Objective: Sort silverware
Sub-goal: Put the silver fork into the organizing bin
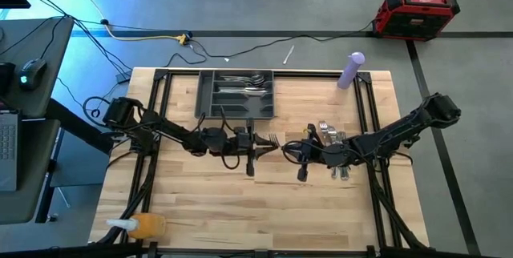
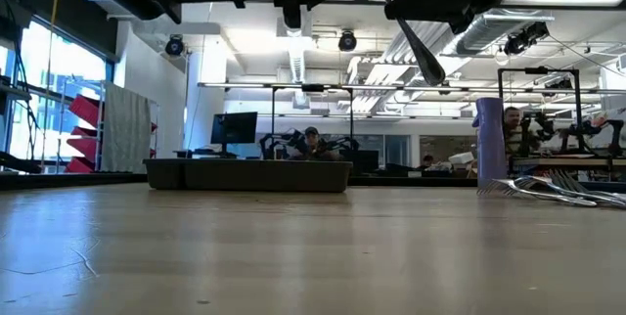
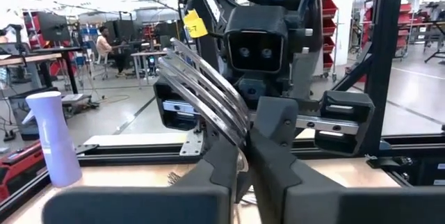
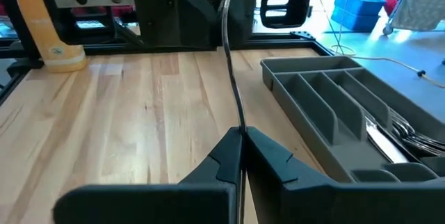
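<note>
One silver fork (image 1: 274, 139) is held in the air between my two grippers over the table's middle. My left gripper (image 1: 263, 141) comes from the left and is shut on it. My right gripper (image 1: 292, 150) comes from the right and is shut on it too. In the left wrist view the tines (image 3: 201, 78) rise past my left gripper (image 3: 243, 147). In the low view the fork (image 2: 416, 41) slants, handle end lowest. More silverware (image 1: 333, 142) lies in a heap under the right arm. Some lies in the dark grey tray (image 1: 236, 94). My left gripper pinches the fork at its neck (image 3: 240, 130), just below the tines, between its two fingers, coming level from the table's left. The tines stick up beyond the fingertips; the fork is lifted clear. My right gripper pinches the fork's handle (image 4: 240, 128) between its two fingers, coming level from the table's right. The handle runs on from the fingertips toward the left gripper and shows edge-on. Its free end (image 2: 432, 70) hangs below the gripper.
The compartmented tray (image 4: 334, 106) stands at the table's far middle, with silverware (image 4: 403, 137) in more than one compartment. A purple bottle (image 1: 350, 70) stands at the far right and an orange bottle (image 1: 144, 226) stands at the near left corner. Bare wood lies in front of both grippers.
</note>
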Motion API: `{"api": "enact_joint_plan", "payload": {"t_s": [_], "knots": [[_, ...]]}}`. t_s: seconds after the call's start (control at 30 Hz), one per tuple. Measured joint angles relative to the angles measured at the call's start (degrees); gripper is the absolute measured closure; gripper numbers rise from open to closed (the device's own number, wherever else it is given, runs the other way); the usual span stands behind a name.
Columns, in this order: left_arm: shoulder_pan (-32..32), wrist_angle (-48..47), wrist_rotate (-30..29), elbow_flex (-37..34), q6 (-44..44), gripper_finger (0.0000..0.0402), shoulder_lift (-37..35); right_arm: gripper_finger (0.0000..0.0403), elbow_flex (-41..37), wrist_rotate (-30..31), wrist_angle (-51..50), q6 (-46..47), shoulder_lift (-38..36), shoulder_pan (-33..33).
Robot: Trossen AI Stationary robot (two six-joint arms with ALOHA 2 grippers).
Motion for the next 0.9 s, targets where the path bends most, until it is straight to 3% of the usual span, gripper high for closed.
{"api": "enact_joint_plan", "payload": {"t_s": [0.23,0.4,0.5,0.7,0.8,0.9], "knots": [[0.18,-8.74,-5.36,0.25,3.51,0.0400,-4.54,0.0380,0.00,1.69,-0.84,-4.69,-0.08,0.06],[2.13,-29.75,-20.83,4.80,9.59,0.0401,-11.36,0.0293,0.00,5.16,-9.17,-3.06,-3.35,0.45],[5.57,-44.49,-24.66,9.97,10.39,0.0401,-12.86,0.0248,0.00,7.52,-16.73,1.25,-6.98,0.26],[19.24,-61.75,-21.35,15.45,4.51,0.0401,-8.72,0.0216,0.00,13.20,-25.48,7.10,-9.10,-0.30],[25.12,-65.63,-15.77,17.29,1.15,0.0401,-5.54,0.0216,0.00,13.42,-26.12,6.72,-9.11,-0.70],[28.69,-67.27,-14.75,17.77,0.11,0.0401,-1.86,0.0219,0.00,13.30,-27.19,7.62,-9.07,-0.78]]}}
